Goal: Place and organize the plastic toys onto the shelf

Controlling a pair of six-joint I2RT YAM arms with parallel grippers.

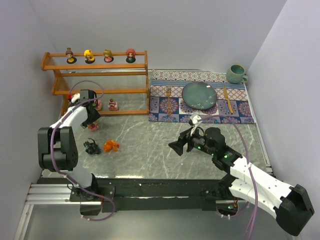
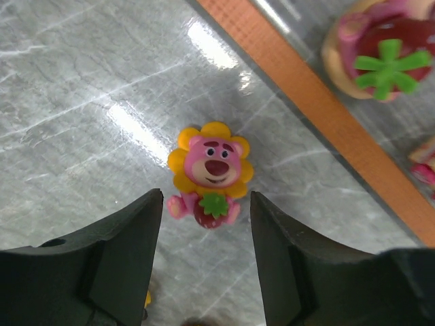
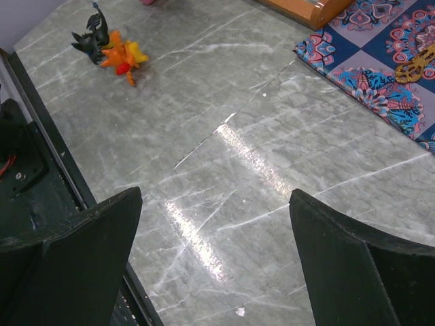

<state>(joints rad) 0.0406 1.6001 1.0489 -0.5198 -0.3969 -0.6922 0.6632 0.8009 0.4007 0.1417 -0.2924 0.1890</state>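
The left gripper point(image 2: 206, 198) fingers point(image 2: 122, 251), parted and not touching, straddle the pink bear toy point(image 2: 211, 166) near the shelf point(image 2: 306, 88) (lined up to pick); right gripper point(image 3: 216, 197) spread, empty.

Ahead and to the right of my left pincer point(image 2: 206, 198), a pink strawberry-topped toy point(image 2: 380, 47) is cut by the frame edge; a pink scrap point(image 2: 425, 163) nearer is too cropped to identify.
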